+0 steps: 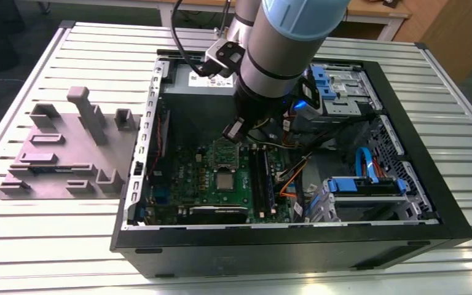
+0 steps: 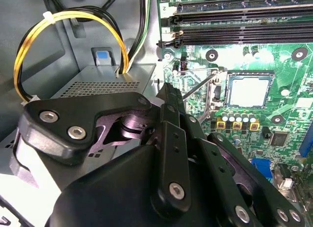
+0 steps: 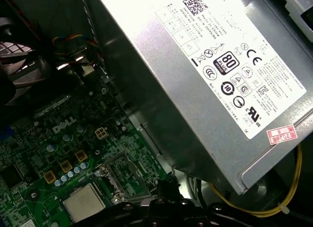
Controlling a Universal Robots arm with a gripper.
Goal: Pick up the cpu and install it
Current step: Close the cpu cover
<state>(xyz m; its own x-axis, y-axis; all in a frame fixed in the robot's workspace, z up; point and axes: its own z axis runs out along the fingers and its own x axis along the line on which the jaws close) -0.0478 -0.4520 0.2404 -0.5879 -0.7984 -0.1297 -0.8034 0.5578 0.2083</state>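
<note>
Exterior view: one arm reaches down into an open computer case [image 1: 432, 209] that lies on a slatted table [image 1: 72, 246]; the gripper [image 1: 234, 130] hangs over the upper part of the motherboard [image 1: 195, 184].
Task's thing: the cpu [image 1: 223, 180] sits flat in its socket near the middle of the motherboard, silver top up, with nothing touching it.
Key relation: in the exterior view the cpu lies below the gripper in the picture, toward the case's near wall, close by but clearly apart. In the second wrist view the cpu [image 2: 248, 91] shows beyond the gripper's black linkage [image 2: 166, 153], with the socket's wire lever [image 2: 198, 85] raised between them.
Long axis: the cpu is square, so it has none to speak of; its edges run square with the board and the memory slots.
Gripper state: fully shut, and nothing is seen held.
First wrist view: the cpu [image 3: 84, 202] lies near the power supply [image 3: 210, 85], a large grey box with a white label.
Counts: one arm, one gripper, one cpu, one motherboard, one power supply, one grey fixture block [image 1: 64, 153] on the table outside the case.
Memory: black memory sticks [image 2: 244, 29] lie in a row beside the socket; I cannot count them surely.
</note>
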